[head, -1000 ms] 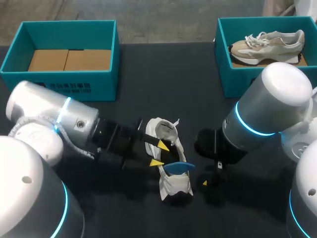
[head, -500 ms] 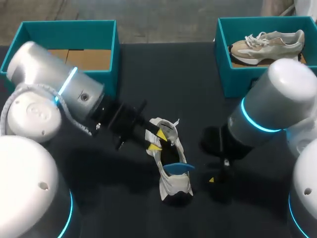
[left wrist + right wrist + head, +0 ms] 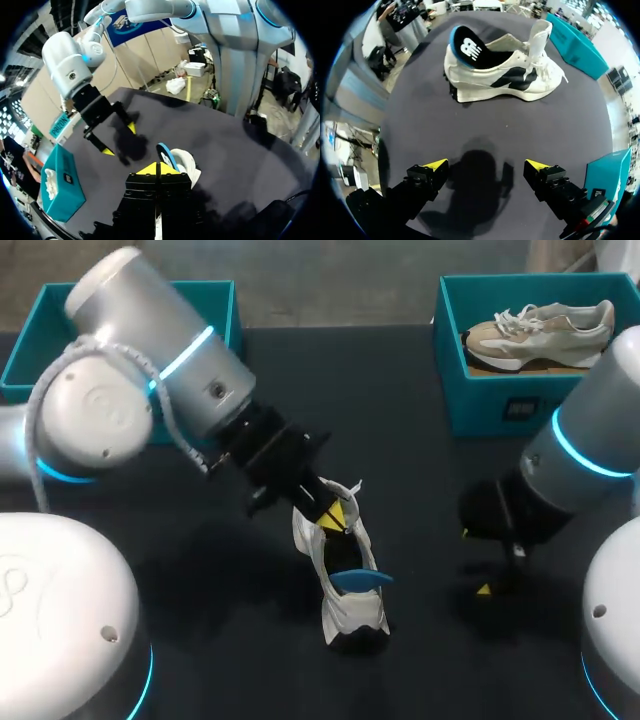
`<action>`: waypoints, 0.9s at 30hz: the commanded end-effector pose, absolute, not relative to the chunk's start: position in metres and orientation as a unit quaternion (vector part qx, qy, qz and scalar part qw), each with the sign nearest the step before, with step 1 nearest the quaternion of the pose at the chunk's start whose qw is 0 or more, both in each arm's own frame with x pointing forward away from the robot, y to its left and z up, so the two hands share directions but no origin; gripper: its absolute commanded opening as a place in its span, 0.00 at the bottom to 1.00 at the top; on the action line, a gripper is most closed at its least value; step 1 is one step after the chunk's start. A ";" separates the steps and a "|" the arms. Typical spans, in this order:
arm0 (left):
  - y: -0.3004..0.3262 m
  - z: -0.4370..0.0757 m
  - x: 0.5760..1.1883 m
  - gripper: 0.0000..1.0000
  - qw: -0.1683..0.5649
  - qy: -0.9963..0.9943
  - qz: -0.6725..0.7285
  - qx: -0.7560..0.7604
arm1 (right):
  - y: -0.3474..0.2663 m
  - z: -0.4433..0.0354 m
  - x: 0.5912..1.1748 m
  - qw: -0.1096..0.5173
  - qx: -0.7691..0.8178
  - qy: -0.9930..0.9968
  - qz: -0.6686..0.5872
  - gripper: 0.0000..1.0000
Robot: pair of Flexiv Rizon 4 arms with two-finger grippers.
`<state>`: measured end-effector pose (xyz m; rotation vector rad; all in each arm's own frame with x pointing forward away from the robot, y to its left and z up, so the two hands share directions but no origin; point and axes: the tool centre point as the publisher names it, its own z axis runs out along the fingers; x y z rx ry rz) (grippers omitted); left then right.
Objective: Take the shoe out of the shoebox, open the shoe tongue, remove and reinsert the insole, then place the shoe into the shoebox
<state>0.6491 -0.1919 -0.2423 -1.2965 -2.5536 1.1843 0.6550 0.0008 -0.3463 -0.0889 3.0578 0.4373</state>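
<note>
Shoe point(image 3: 338, 602), white with black side panels, stands on its sole in the middle of the dark desk point(image 3: 400, 420), outside either box. A blue insole point(image 3: 360, 579) juts out of its heel end, and its tongue point(image 3: 541, 31) stands upright.

The left arm point(image 3: 170, 350) slants in from the left, bent at the elbow, its wrist angled down at the shoe. The left gripper point(image 3: 335, 515) sits over the tongue end with its yellow tips pressed together. Whether they pinch any part of the shoe cannot be seen.

The right arm point(image 3: 580, 450) comes in from the right. The right gripper point(image 3: 478, 562) hangs over bare desk beside the shoe, apart from it, with its fingers spread wide and nothing between them.

A teal box point(image 3: 480, 390) at the far right corner holds a beige shoe point(image 3: 545, 325). Another teal box point(image 3: 40, 310) stands at the far left, partly behind the left arm.
</note>
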 end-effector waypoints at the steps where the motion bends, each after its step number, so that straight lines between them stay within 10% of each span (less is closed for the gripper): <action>1: -0.196 -0.239 0.653 0.00 0.128 -0.816 0.321 -0.464 | -0.013 -0.335 0.647 0.029 -0.030 0.987 0.153 1.00; 27: -0.200 -0.245 0.671 0.00 0.194 -0.743 0.235 -0.596 | -0.056 -0.326 0.650 0.020 -0.057 0.990 0.130 1.00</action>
